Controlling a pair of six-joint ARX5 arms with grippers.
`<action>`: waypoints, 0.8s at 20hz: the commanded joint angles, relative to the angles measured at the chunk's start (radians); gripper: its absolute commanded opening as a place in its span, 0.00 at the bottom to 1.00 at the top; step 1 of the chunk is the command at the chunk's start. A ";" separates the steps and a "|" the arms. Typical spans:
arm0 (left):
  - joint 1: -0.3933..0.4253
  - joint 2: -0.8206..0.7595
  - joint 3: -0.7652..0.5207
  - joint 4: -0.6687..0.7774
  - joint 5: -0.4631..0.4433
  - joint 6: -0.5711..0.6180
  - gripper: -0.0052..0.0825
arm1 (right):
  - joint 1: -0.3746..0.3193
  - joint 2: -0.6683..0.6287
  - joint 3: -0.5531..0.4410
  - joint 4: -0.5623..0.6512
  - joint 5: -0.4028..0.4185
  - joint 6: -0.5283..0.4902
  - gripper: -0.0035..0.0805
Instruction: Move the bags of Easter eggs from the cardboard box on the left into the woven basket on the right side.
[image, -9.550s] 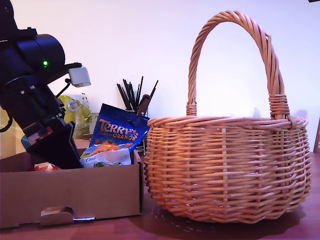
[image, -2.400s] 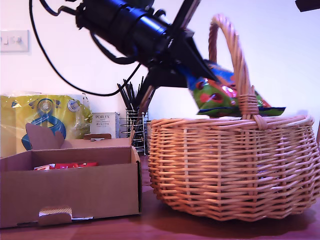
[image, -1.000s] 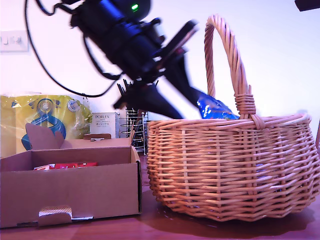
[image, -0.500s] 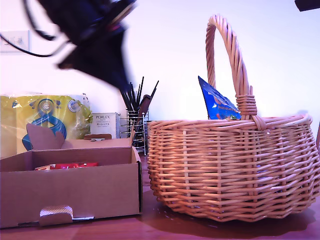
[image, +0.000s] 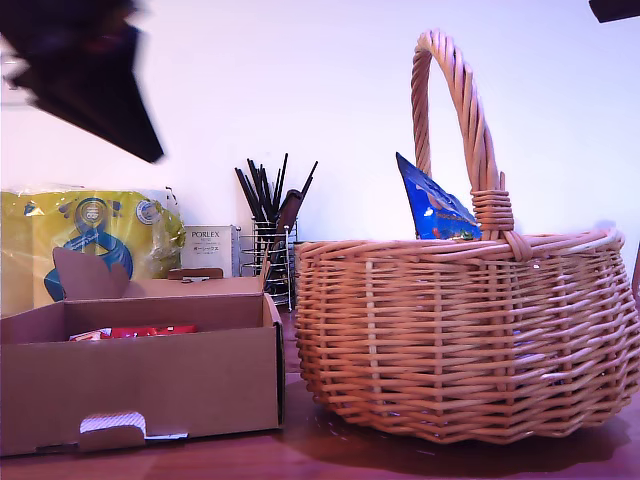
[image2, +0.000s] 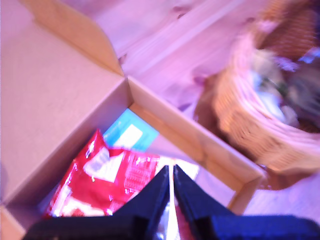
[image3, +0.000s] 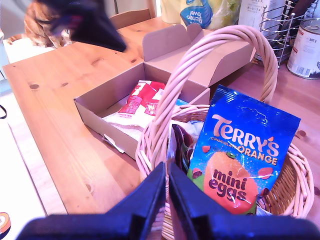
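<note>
Blue bag (image: 435, 205) upright — corner skyward.

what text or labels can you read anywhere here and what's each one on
"TERRY'S CHOCOLATE ORANGE mini eggs": blue bag standing in the woven basket.
"PORLEX": small white box behind the cardboard box.
"800 g", partly cut off: tin.
Print on the red bag and the yellow pack: too small or blurred to read.
</note>
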 joint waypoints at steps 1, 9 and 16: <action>0.059 -0.027 -0.095 0.035 0.073 0.075 0.03 | 0.005 0.000 0.008 0.003 0.000 0.000 0.03; 0.183 0.061 -0.128 0.135 0.105 0.489 0.88 | 0.005 0.000 0.008 0.003 -0.001 0.002 0.03; 0.216 0.292 -0.090 0.169 0.084 0.515 0.88 | 0.005 0.000 0.008 0.003 -0.001 0.002 0.03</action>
